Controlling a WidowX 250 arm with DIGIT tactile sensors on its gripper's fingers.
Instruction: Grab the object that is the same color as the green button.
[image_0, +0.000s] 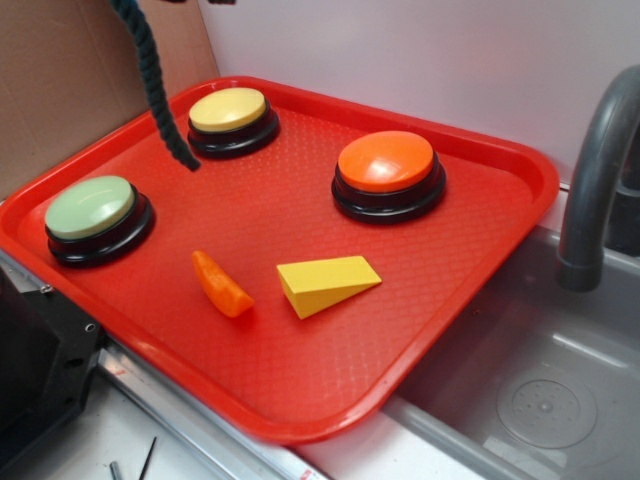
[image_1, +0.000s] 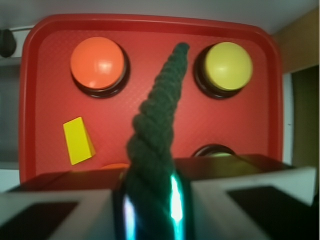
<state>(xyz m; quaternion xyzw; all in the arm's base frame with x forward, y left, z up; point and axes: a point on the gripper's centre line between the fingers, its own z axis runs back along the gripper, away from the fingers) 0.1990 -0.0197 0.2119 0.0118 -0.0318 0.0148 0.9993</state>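
The dark green twisted rope piece (image_0: 153, 75) hangs from above the frame's top edge, its loose end dangling over the red tray (image_0: 470, 260) between the green and yellow buttons. In the wrist view my gripper (image_1: 152, 205) is shut on the rope (image_1: 160, 115), which hangs down from between the jaws toward the tray. The gripper itself is out of the exterior view. The pale green button (image_0: 92, 207) on its black base sits at the tray's left; only a sliver of it shows in the wrist view (image_1: 216, 153).
A yellow-topped button (image_0: 230, 110) and a larger orange-topped button (image_0: 387, 162) stand at the tray's back. An orange carrot-like piece (image_0: 220, 284) and a yellow wedge (image_0: 325, 283) lie near the front. A grey sink (image_0: 540, 400) with a faucet (image_0: 595, 170) lies to the right. Cardboard stands at the left.
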